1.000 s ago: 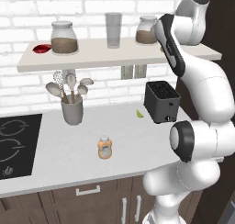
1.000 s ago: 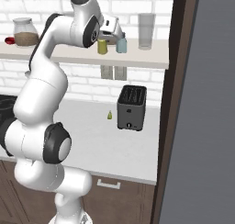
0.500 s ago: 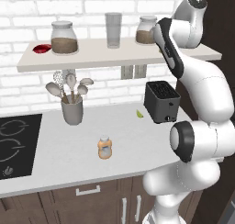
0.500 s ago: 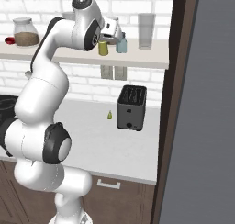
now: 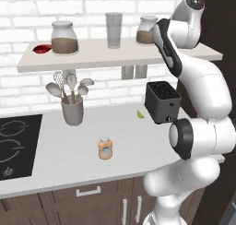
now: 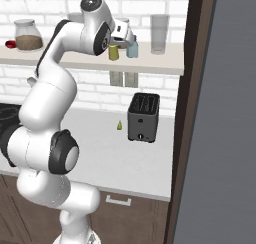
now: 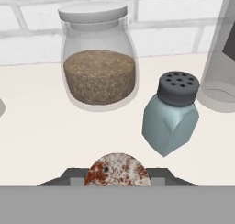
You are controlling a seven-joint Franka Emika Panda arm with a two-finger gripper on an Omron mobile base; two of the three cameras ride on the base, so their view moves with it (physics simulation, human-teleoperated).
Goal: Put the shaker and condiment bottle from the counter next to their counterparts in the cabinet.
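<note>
White brick backs a long pale shelf, the cabinet (image 5: 115,58), which hangs above a grey-white table (image 5: 69,150) with a black cooktop (image 5: 16,145) set in at its left end. On the shelf a red bottle (image 5: 42,48) lies at the far left, just beside a glass jar (image 5: 64,38) of brown filling; a tall clear glass (image 5: 114,30) stands near the middle and a second brown-filled jar (image 5: 146,30) further right.

The arm reaches up to the right part of the shelf. In the right base view the gripper (image 6: 120,44) sits at shelf height with its fingers closed on the olive-yellow shaker (image 6: 114,52), which hangs at or just above the board; whether it touches cannot be told. Just to its right stands the blue-grey shaker (image 6: 132,48), with another clear glass (image 6: 159,34) further right. From the hand view, the brown speckled cap of the held shaker (image 7: 117,170) shows at the bottom edge, the blue-grey shaker (image 7: 170,113) with its dark holed cap stands ahead to the right, and the brown-filled jar (image 7: 99,58) stands behind against the brick.

Down on the table, the orange condiment bottle (image 5: 105,148) stands upright, near the front edge and well apart from the grey utensil holder (image 5: 72,109) and the black toaster (image 5: 162,102). A small green bit (image 5: 140,113) lies just left of the toaster.
</note>
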